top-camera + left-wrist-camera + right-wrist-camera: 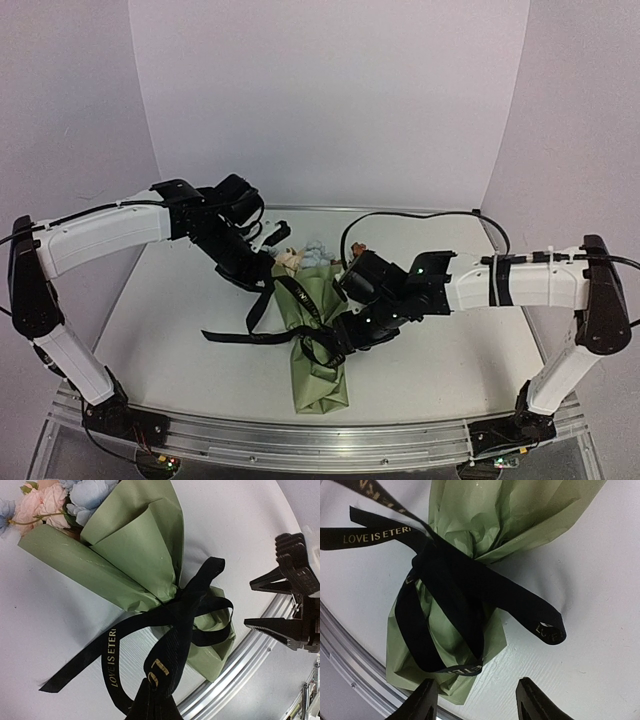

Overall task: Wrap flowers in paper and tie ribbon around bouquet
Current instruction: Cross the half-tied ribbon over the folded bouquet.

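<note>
White table (180, 300) — metal rail (300, 442), lilac walls (330, 100); ribbon (451, 587) around bouquet (318, 378)

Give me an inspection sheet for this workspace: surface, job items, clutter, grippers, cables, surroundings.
Surface: white table, aluminium rail along its near edge.
Job's things: bouquet lying mid-table, flowers poking from the far end of the olive-green paper; black ribbon tied around the narrow part, tails loose.
Clutter: nothing seen.
Grippers: left gripper shut on a ribbon tail; right gripper open by the bouquet's tied part, holding nothing.
Cables: black cable looping behind the right arm.
Surroundings: white backdrop walls.
</note>
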You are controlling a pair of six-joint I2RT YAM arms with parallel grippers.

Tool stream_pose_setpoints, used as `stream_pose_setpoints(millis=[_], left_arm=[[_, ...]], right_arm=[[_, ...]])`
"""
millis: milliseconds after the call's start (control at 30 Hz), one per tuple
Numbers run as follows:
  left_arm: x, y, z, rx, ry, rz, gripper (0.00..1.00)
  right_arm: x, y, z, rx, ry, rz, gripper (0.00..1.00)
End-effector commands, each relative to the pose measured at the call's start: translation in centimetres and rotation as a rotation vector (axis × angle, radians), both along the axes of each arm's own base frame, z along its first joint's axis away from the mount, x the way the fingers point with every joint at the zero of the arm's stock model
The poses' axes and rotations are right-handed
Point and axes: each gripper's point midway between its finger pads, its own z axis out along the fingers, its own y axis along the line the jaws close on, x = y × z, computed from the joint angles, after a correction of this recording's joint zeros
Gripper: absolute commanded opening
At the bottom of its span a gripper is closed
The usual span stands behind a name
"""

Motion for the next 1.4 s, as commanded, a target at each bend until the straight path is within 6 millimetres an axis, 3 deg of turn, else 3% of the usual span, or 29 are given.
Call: stream_pose_setpoints(millis=[0, 400, 667, 800, 967, 1100, 1367], left_arm=[[-1.0, -0.2, 1.5, -0.048, 0.035, -0.011, 0.0], [-2.7, 0.8, 0.1, -0.055, 0.154, 0.02, 0.0], [-3.0, 1.0, 0.8, -0.11, 0.208, 0.026, 0.0], [-3.0, 1.1, 1.0, -0.133, 0.23, 0.03, 0.0], [-3.4, 1.0, 1.7, -0.182, 0.28, 0.023, 0.0], [-3.8, 0.6, 3.1, -0.274, 0.364, 0.021, 0.0], [-4.5, -1.9, 9.1, -0.568, 0.536, -0.004, 0.0]], right_arm=[[0.7, 1.3, -1.2, 0.043, 0.011, -0.075, 0.56], [-0.2, 1.6, -3.0, 0.061, 0.069, -0.12, 0.42], [-1.1, 1.6, -3.0, 0.068, 0.085, -0.114, 0.33], [-1.3, 1.7, -3.0, 0.073, 0.096, -0.119, 0.21], [-1.2, 1.3, -1.5, 0.064, 0.076, -0.106, 0.01], [-0.7, 1.3, 0.3, 0.053, 0.037, -0.071, 0.0], [2.3, 2.0, 3.3, 0.088, -0.007, -0.013, 0.0]])
